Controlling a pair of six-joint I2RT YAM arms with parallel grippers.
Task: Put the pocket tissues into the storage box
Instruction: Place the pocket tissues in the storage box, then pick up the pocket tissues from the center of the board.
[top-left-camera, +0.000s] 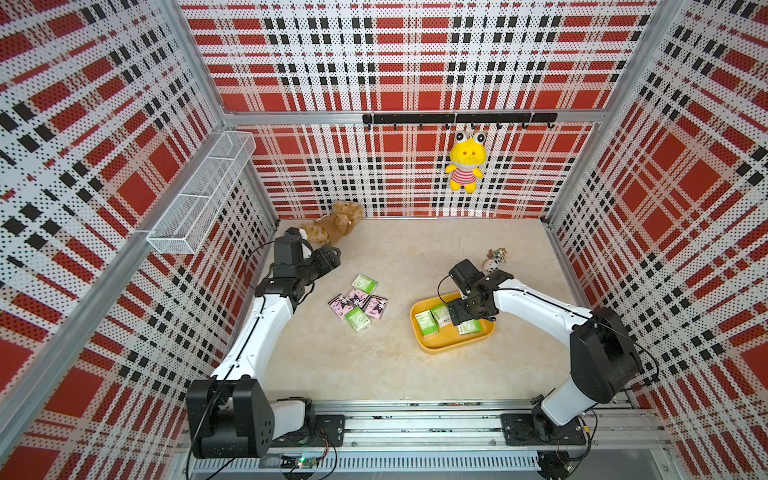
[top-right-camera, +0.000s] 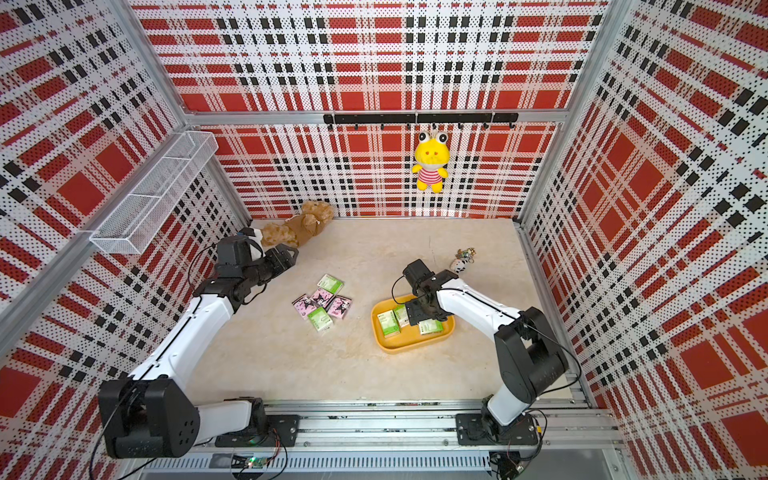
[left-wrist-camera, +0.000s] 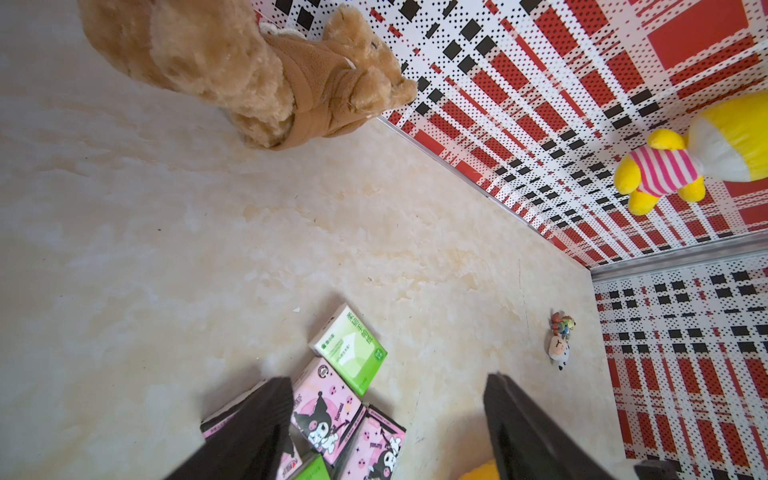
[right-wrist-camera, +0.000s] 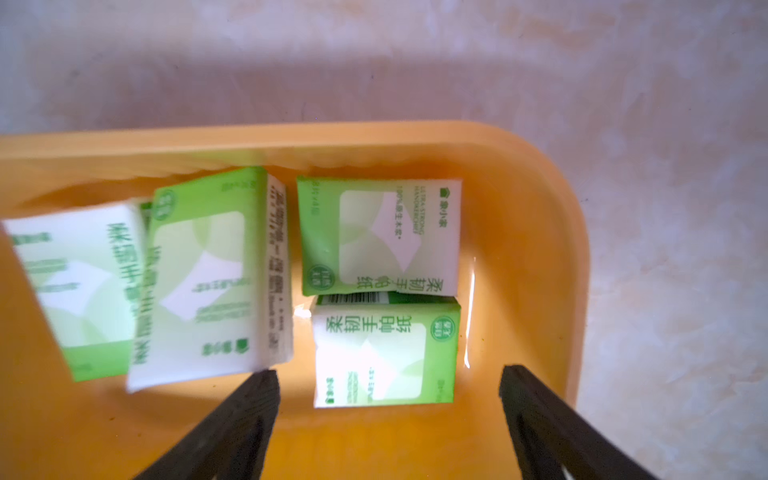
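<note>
The storage box (top-left-camera: 432, 347), a shallow yellow-orange tray, sits right of centre in both top views (top-right-camera: 399, 347). Several green-and-white pocket tissues lie in it, among them two side by side (right-wrist-camera: 380, 237) (right-wrist-camera: 384, 353) and a tilted one (right-wrist-camera: 208, 274). My right gripper (right-wrist-camera: 388, 372) hangs open just above the tray floor (right-wrist-camera: 573, 249), with nothing between its fingers. More pocket tissues lie in a cluster on the table: green packs (top-left-camera: 365, 284) (top-left-camera: 358, 319) and pink ones (top-left-camera: 356, 297) (top-left-camera: 376, 307). My left gripper (left-wrist-camera: 388, 378) is open and empty, raised back left of that cluster (top-left-camera: 330, 253).
A brown plush bear (top-left-camera: 332, 222) lies at the back left by the wall. A yellow frog plush (top-left-camera: 465, 162) hangs from the hook rail. A small keychain toy (top-left-camera: 494, 259) lies behind the right wrist. A white wire mesh basket (top-left-camera: 199, 195) is mounted on the left wall.
</note>
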